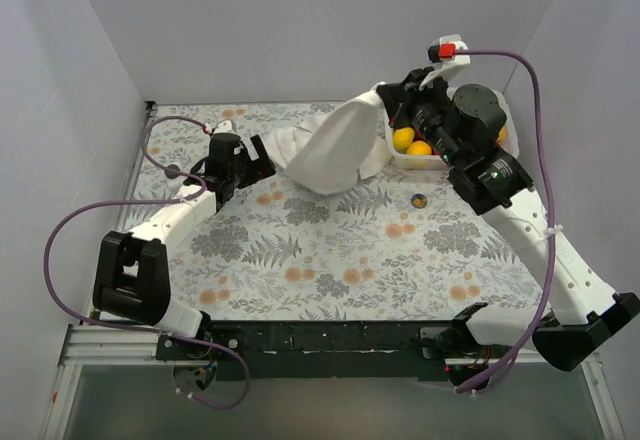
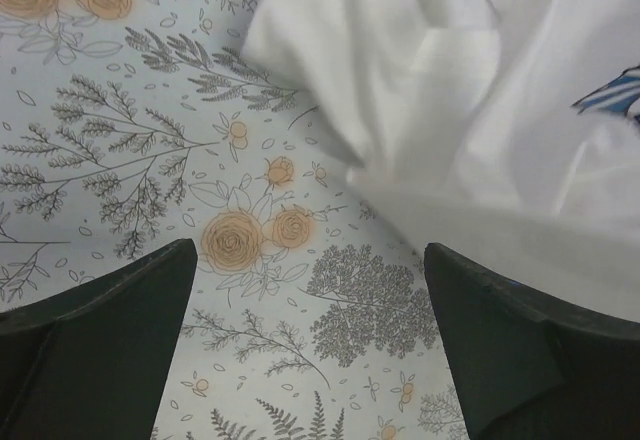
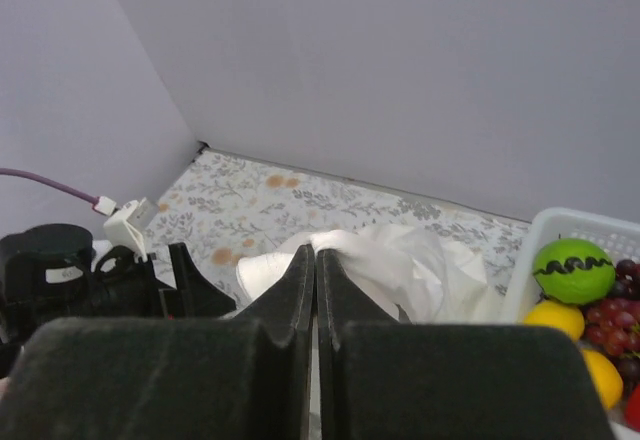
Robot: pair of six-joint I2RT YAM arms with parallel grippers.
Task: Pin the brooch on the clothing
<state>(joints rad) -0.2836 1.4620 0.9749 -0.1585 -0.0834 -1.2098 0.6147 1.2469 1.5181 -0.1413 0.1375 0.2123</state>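
Observation:
The white T-shirt [image 1: 335, 145] lies bunched at the back of the table, with one end lifted. My right gripper [image 1: 386, 103] is shut on that lifted end; in the right wrist view its jaws [image 3: 316, 252] pinch a fold of the shirt [image 3: 400, 260]. My left gripper [image 1: 262, 156] is open and empty, just left of the shirt's lower edge. In the left wrist view [image 2: 310, 260] the shirt [image 2: 450, 110] lies ahead and to the right, with a bit of blue print [image 2: 612, 90] showing. The brooch [image 1: 419, 200], a small dark disc, lies on the table apart from the shirt.
A white basket [image 1: 425, 160] of fruit stands behind the right arm, next to the shirt; it also shows in the right wrist view [image 3: 560, 235]. White walls close in the back and both sides. A floral cloth [image 1: 330, 250] covers the table.

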